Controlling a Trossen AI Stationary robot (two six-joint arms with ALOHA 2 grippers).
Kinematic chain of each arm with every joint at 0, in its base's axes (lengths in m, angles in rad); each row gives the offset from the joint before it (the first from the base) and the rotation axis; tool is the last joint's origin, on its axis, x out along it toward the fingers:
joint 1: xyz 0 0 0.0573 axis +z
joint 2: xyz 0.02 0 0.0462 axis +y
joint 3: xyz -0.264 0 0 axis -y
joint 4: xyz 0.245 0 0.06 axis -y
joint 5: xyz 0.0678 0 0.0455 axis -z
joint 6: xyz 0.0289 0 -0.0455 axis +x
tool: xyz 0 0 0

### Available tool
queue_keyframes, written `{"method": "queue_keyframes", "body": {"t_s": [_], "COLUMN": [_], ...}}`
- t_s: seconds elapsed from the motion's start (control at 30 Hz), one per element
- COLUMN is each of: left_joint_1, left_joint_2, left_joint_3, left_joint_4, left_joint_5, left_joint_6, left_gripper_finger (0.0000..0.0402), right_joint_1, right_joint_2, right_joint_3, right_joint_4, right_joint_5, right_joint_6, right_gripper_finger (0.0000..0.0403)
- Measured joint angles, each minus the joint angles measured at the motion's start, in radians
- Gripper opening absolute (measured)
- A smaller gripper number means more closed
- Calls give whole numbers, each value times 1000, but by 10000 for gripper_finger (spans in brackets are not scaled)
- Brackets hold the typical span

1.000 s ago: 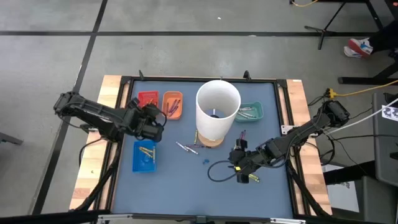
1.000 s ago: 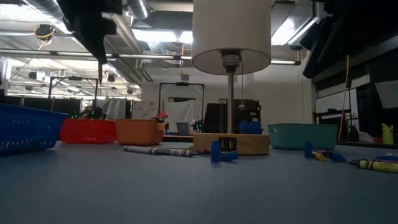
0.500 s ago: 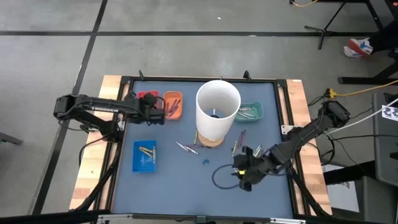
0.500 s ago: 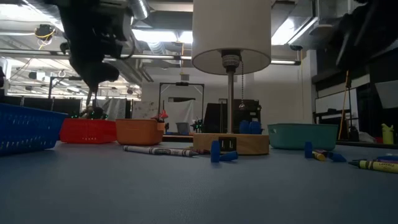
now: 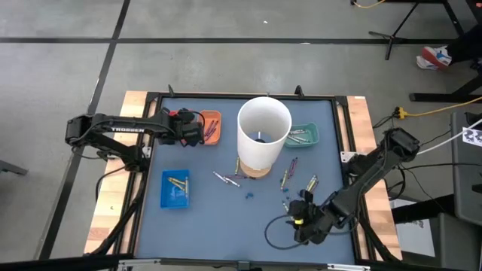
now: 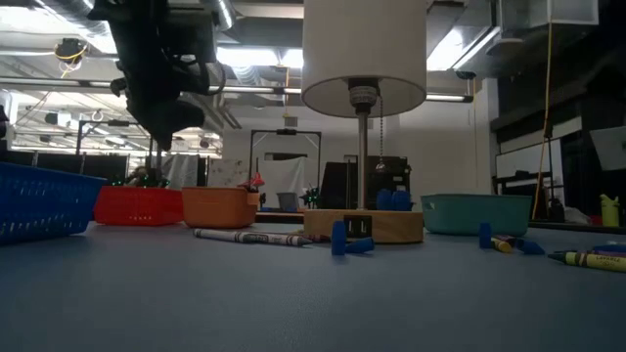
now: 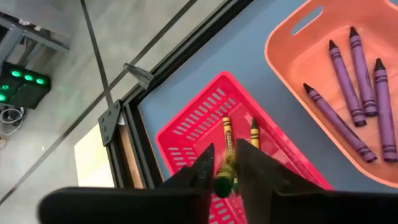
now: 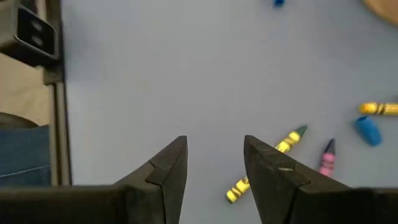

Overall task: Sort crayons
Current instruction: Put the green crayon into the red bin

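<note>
A white lamp (image 5: 263, 141) with a wooden base stands in the middle of the blue worktop (image 5: 211, 218), between the trays at the back: a red tray (image 7: 205, 134) and an orange tray (image 7: 323, 81) on one side, a teal tray (image 5: 304, 135) on the other. A blue tray (image 5: 175, 188) sits nearer the front with yellowish crayons inside.

Four purple crayons (image 7: 357, 102) lie in the orange tray, side by side, tips toward its far rim. In the red tray a gold-brown crayon (image 7: 226, 134) and a darker one (image 7: 254, 132) lie nearly parallel along the tray's length. Loose crayons are scattered on the worktop beside the lamp base.

The left gripper (image 7: 225, 167) hovers over the red tray, its fingers a narrow gap apart with a yellow-green crayon (image 7: 224, 177) between them, pointing down into the tray; whether the fingers press on it cannot be told.

The right gripper (image 8: 214, 155) hangs above bare worktop near the front, jaws spread, holding nothing; a yellow crayon (image 8: 264, 163) lies diagonally just beyond it.
</note>
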Motion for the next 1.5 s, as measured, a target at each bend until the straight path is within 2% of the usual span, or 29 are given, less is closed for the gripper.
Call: {"method": "queue_keyframes", "body": {"t_s": [0.13, 0.27, 0.47, 0.73, 1.1, 1.5], "left_joint_1": [11, 15, 15, 15, 15, 15], "left_joint_2": [0, 0, 0, 0, 0, 0], "left_joint_3": [0, 0, 0, 0, 0, 0], "left_joint_4": [-1, -1, -1, 22, 32, 35], "left_joint_5": [4, 33, 67, 85, 84, 84], "left_joint_6": [3, 2, 2, 1, 1, 1], "left_gripper_finger": [84, 98, 100, 100, 100, 100], "right_joint_1": [2, 3, 3, 3, 2, 1], "right_joint_2": [45, 77, 93, 93, 156, 219], "right_joint_3": [0, 0, 0, 0, 0, 0], "right_joint_4": [-2, -2, -31, -142, -106, -98], "right_joint_5": [0, 1, 2, 14, 62, 56], "right_joint_6": [20, 21, 25, 134, 158, 158], "right_gripper_finger": [156, 156, 156, 156, 156, 150]}}
